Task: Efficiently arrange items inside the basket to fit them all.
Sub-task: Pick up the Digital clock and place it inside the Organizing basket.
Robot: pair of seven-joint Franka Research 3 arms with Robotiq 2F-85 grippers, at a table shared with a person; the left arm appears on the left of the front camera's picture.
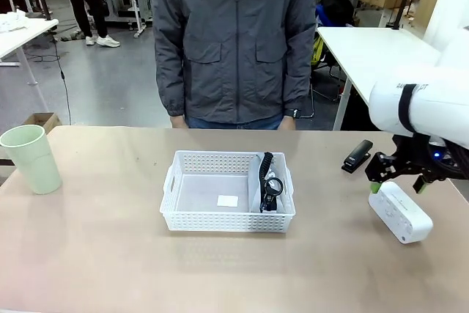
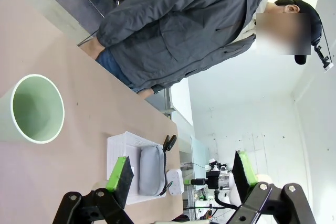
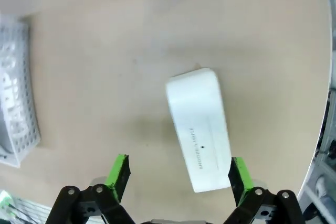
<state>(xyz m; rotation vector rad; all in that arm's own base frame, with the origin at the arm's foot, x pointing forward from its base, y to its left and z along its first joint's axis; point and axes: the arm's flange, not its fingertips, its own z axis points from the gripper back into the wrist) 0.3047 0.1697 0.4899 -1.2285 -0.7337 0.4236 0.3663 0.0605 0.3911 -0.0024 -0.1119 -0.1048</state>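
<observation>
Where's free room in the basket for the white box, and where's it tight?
The basket floor is bare, but for a flat white patch, from its left wall to the grey pouch set along the right wall; only the right side is crowded. On the table, the stretch between basket and green cup is open; stapler and white box occupy the right side.

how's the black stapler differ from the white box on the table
The stapler is black and small; the white box is clearly bigger. The stapler lies farther back, toward the person; the white box lies nearer the robot, beneath the open jaws of the right gripper. Both rest on the table right of the basket, outside it.
</observation>
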